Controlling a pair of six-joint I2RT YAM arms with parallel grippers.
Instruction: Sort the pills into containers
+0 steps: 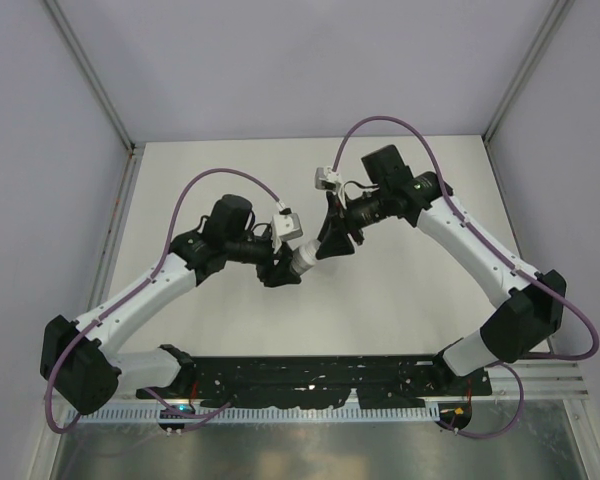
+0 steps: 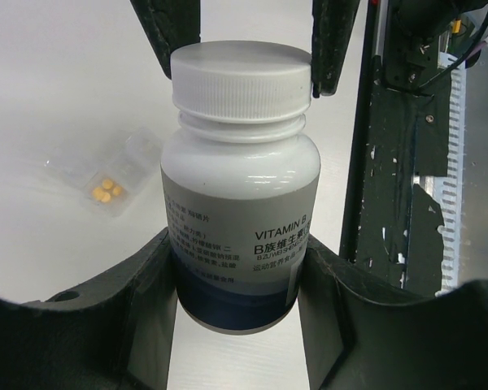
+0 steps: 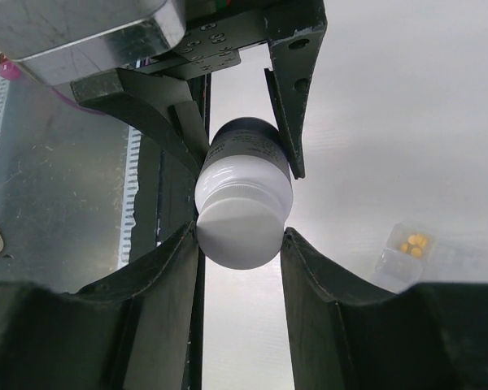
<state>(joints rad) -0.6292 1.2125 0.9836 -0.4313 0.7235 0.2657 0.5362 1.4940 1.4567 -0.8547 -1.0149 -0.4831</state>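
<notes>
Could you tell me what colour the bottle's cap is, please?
White. The cap shows best in the left wrist view.

Glossy plastic bottle (image 2: 240,203), matt plastic cap (image 2: 240,73), clear plastic packet (image 2: 106,175)

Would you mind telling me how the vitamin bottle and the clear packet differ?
The bottle is a labelled, white-capped cylinder; the packet is flat and clear. The bottle is gripped by the left gripper at its body and the right gripper at its cap; the packet lies untouched on the table. Orange pills show in the packet; the bottle's contents are hidden. Both are containers.
</notes>
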